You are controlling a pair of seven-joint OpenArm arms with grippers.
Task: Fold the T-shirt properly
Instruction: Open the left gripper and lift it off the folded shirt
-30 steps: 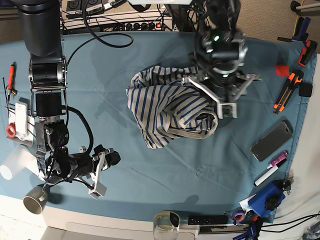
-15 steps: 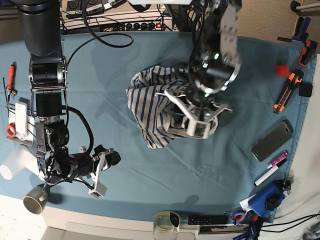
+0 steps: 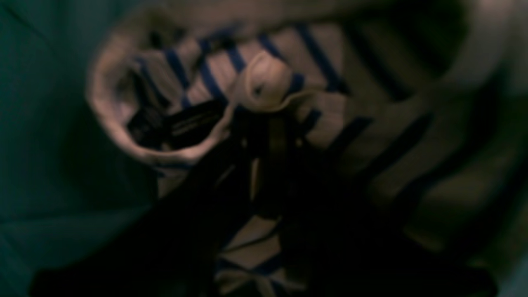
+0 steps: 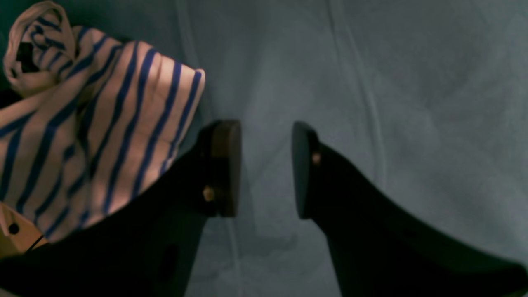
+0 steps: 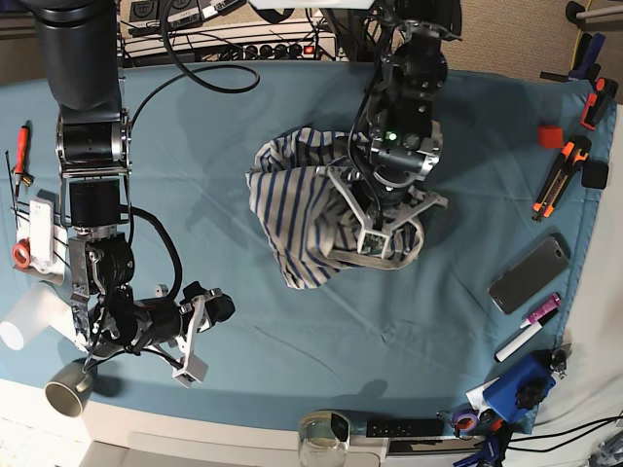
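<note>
1. See white short-sleeved T-shirt with blue stripes (image 5: 288, 209) crumpled at centre of base frame, on teal-blue tablecloth (image 5: 282, 365).
2. See black left gripper (image 3: 270, 142) pointing down into shirt's folds, right part of bundle in base view. Looks narrow in left wrist view, cloth around fingertips; view too dark to tell if gripping.
3. See black right gripper (image 4: 264, 169) part open, with bare tablecloth between fingers; shirt at left of right wrist view. Sits at lower left of base frame, well apart from shirt.
4. At right of base frame: orange-and-black cutter (image 5: 562, 179) above dark phone (image 5: 529, 273).
5. At bottom of base frame: clear glass (image 5: 323, 441). Lower left: metal cup (image 5: 68, 389), tilted.
</note>
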